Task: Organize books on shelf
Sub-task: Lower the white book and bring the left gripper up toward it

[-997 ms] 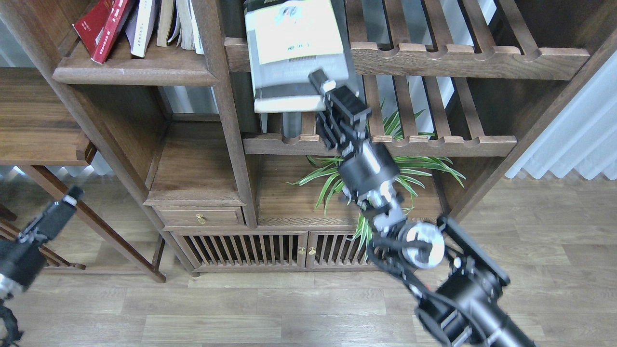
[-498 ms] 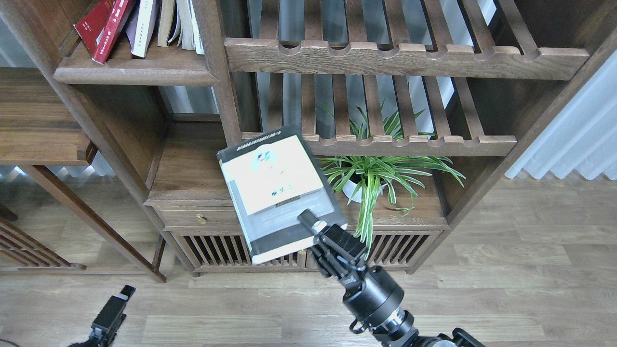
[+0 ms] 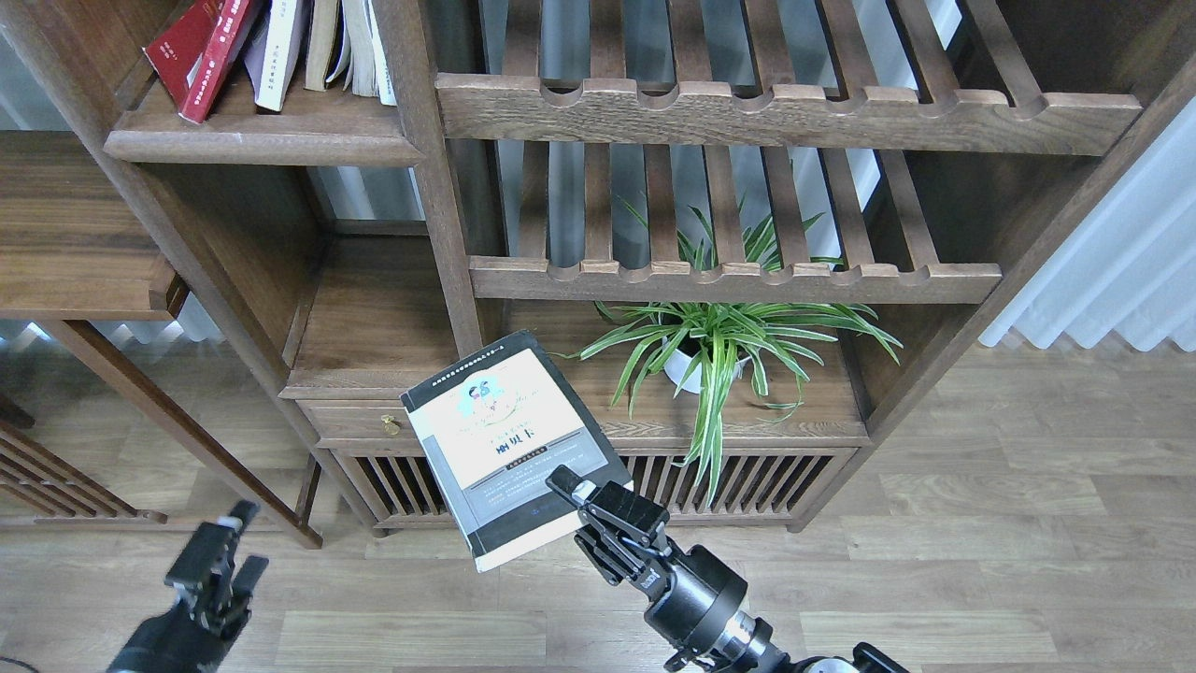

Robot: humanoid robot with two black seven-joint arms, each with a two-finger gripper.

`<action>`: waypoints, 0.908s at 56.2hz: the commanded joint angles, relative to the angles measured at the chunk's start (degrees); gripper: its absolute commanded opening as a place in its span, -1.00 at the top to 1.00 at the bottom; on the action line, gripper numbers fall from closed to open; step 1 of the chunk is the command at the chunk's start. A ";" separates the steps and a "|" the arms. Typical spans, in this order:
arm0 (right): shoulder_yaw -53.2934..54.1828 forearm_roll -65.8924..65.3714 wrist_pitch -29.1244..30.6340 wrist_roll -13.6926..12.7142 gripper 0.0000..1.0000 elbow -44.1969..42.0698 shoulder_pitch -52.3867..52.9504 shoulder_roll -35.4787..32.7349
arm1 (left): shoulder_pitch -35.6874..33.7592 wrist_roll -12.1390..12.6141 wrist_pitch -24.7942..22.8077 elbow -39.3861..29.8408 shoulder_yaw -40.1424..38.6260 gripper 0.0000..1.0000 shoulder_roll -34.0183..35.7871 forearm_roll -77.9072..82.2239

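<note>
Lowered and nearer than before, the black-grey book hangs cover-up, pinched at its corner by the right gripper; the left gripper is moving, fingers apart.

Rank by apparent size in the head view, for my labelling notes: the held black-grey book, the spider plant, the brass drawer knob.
1. spider plant, by its leaf spread
2. black-grey book, though nearer the camera
3. brass drawer knob
</note>
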 commanded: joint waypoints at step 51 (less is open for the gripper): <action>-0.44 0.27 0.01 -3.04 0.51 -1.73 -0.73 2.73 | -15.19 1.00 0.00 4.56 -1.81 -1.00 0.32 3.90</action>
